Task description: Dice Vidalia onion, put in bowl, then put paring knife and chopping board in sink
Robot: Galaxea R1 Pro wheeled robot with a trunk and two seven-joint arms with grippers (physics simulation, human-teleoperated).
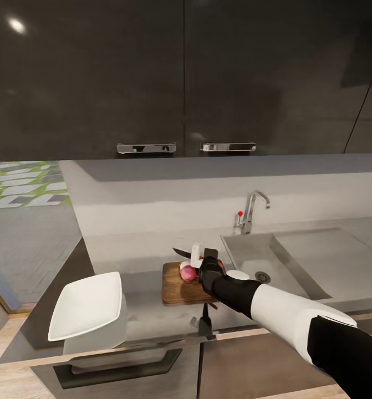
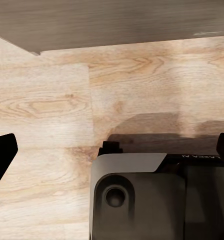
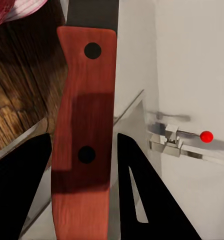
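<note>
The Vidalia onion (image 1: pixel 188 271) lies on the brown chopping board (image 1: pixel 177 291), which rests on the grey countertop (image 1: pixel 130 255) just left of the sink (image 1: pixel 246 256). My right gripper (image 1: pixel 203 257) hovers over the board's far edge, right beside the onion, shut on the paring knife. The knife's dark blade (image 1: pixel 181 253) points left past the onion. In the right wrist view the red handle (image 3: pixel 84 135) stands between my two dark fingers (image 3: pixel 22 190), with the onion (image 3: pixel 14 10) beyond it. The white bowl (image 1: pixel 88 303) sits at the counter's front left. My left gripper (image 2: pixel 114 142) hangs open over wooden floor.
The chrome tap (image 1: pixel 253 208) with a red knob (image 1: pixel 240 213) stands behind the basin, and the flat drainer (image 1: pixel 324 252) lies to its right. Dark wall cabinets (image 1: pixel 180 77) hang above. Part of my base (image 2: pixel 137 195) shows below the left gripper.
</note>
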